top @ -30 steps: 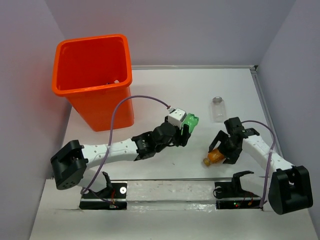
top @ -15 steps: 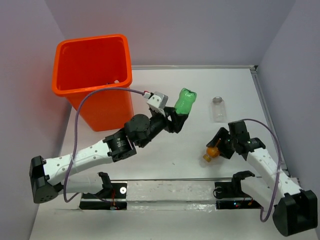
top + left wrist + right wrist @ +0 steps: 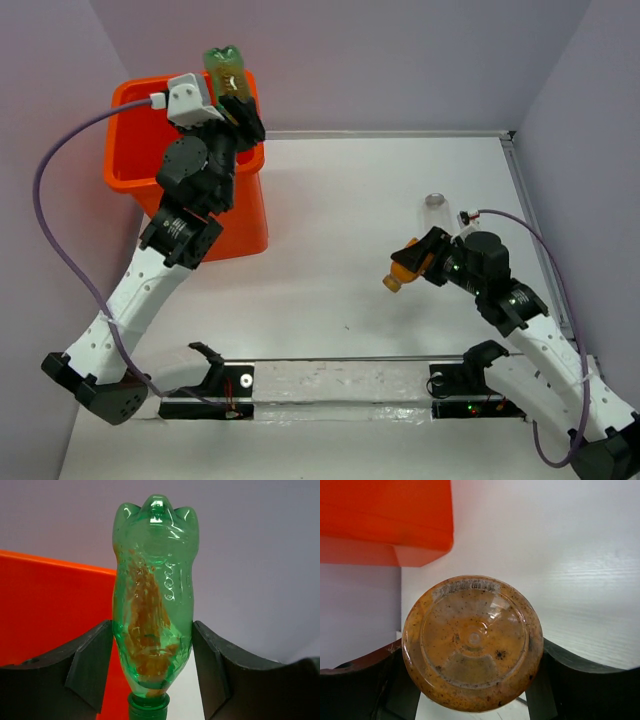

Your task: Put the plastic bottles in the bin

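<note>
Carefully centre green bottle [image 3: 155,605], clamped in left fingers [image 3: 90,665], over orange bin [image 3: 250,210] upper left; then orange bottle [image 3: 472,642], clamped in right fingers [image 3: 560,672].

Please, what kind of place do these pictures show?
Probably a robot lab test cell: a white table boxed in by plain lilac walls, with a left arm and a right arm bolted at its near edge.

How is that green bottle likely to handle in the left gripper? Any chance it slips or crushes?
The green bottle looks thin-walled and holds no liquid, so it is probably light and easily dented. Its smooth round body is pinched by the left gripper near the neck, so it may pivot.
</note>
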Action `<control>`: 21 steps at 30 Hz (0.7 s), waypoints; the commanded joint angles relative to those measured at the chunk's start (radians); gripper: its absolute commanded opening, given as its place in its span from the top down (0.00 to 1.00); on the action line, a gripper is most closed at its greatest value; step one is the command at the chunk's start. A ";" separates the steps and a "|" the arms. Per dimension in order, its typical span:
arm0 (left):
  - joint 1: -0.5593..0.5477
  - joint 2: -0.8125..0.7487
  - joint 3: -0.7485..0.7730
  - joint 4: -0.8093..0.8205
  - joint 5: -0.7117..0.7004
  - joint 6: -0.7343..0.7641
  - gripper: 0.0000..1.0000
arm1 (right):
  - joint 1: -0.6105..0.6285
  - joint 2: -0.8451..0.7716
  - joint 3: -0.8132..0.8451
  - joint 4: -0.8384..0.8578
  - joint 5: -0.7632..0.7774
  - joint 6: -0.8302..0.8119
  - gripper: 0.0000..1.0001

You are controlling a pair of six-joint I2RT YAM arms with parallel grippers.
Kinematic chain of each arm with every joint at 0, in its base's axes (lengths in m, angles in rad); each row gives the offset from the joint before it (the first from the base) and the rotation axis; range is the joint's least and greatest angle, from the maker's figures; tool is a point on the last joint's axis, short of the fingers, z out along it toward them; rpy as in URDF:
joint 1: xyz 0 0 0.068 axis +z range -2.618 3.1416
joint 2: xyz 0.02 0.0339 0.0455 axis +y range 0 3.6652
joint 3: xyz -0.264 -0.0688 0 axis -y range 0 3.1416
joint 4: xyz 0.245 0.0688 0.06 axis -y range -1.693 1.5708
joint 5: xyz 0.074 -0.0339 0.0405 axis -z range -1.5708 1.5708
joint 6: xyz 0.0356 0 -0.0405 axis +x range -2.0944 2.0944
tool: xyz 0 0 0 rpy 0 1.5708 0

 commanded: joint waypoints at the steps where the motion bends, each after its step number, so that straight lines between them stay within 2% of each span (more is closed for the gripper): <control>1: 0.227 0.074 0.160 -0.075 0.030 -0.019 0.42 | 0.052 0.033 0.094 0.255 0.008 0.002 0.55; 2: 0.302 0.088 0.180 -0.087 0.058 -0.022 0.42 | 0.061 0.048 0.111 0.275 0.009 -0.004 0.55; 5: 0.389 0.130 0.185 -0.130 0.095 -0.049 0.39 | 0.072 0.138 0.214 0.292 0.032 -0.085 0.55; 6: 0.410 0.137 0.189 -0.144 0.149 -0.063 0.34 | 0.072 0.165 0.314 0.290 0.041 -0.113 0.55; 7: 0.438 0.143 0.201 -0.180 0.176 -0.077 0.15 | 0.081 0.194 0.362 0.295 0.055 -0.158 0.55; 9: 0.440 0.137 0.197 -0.202 0.210 -0.094 0.01 | 0.095 0.298 0.512 0.312 0.054 -0.191 0.55; 15: 0.438 -0.054 0.132 -0.208 0.436 -0.158 0.01 | 0.259 0.577 0.884 0.298 0.092 -0.370 0.57; 16: 0.438 -0.108 0.116 -0.217 0.473 -0.167 0.01 | 0.278 0.661 1.012 0.281 0.098 -0.421 0.57; 19: 0.440 -0.218 0.054 -0.233 0.559 -0.198 0.01 | 0.339 0.834 1.194 0.273 0.072 -0.493 0.57; 21: 0.438 -0.280 -0.011 -0.234 0.621 -0.218 0.01 | 0.391 0.928 1.379 0.261 0.058 -0.536 0.57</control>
